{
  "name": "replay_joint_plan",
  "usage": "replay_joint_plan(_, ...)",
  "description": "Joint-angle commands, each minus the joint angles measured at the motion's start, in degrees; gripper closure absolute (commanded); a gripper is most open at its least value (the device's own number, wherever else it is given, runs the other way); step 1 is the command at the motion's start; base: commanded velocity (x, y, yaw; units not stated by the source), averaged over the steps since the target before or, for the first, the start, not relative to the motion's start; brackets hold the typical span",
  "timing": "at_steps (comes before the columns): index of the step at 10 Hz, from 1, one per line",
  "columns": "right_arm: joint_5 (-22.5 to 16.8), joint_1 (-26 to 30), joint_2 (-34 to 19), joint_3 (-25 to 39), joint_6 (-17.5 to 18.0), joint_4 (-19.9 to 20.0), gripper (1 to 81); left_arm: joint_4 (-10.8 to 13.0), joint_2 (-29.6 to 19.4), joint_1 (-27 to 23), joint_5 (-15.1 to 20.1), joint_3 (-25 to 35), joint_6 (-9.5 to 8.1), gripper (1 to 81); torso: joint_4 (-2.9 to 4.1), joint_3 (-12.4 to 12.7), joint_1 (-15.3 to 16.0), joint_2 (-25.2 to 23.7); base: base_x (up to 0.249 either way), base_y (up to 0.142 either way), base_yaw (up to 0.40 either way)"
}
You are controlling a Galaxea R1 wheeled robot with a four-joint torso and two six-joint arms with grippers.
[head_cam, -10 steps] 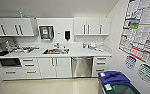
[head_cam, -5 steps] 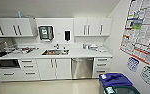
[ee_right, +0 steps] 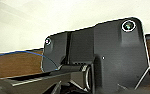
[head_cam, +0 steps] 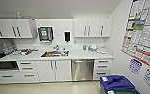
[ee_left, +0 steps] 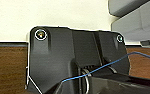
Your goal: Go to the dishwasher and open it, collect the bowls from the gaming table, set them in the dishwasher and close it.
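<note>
- Dishwasher [head_cam: 82,70] stood shut under the counter [head_cam: 73,55], well ahead of both arms, its bar handle running level along the top edge.
- Whether either arm's fingers were open or shut could not be told, nor whether they held anything.
- Neither arm looked nearer; the front sat slightly right of the head view's middle.
- White cabinet doors [head_cam: 53,70] flanked it.

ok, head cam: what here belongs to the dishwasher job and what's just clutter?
Job:
- brushed stainless-steel dishwasher, door closed, under the counter

Just there:
- steel sink
- blue-lidded bin
- wall posters
- black soap dispenser
- white cabinets
</note>
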Motion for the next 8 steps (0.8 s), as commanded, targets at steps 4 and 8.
replay_joint_plan(4,-3.1,3.4,-1.0,0.7,-0.2,0.2,1.0,0.6,-1.0,-3.6,2.6,0.5,0.21,1.0,0.00,0.0,0.2,0.1,0.106,0.000,0.000)
replay_joint_plan(8,-3.1,3.3,-1.1,0.7,-0.2,0.2,1.0,0.4,-1.0,-3.6,2.6,0.5,0.20,1.0,0.00,0.0,0.1,0.0,0.118,0.000,0.000)
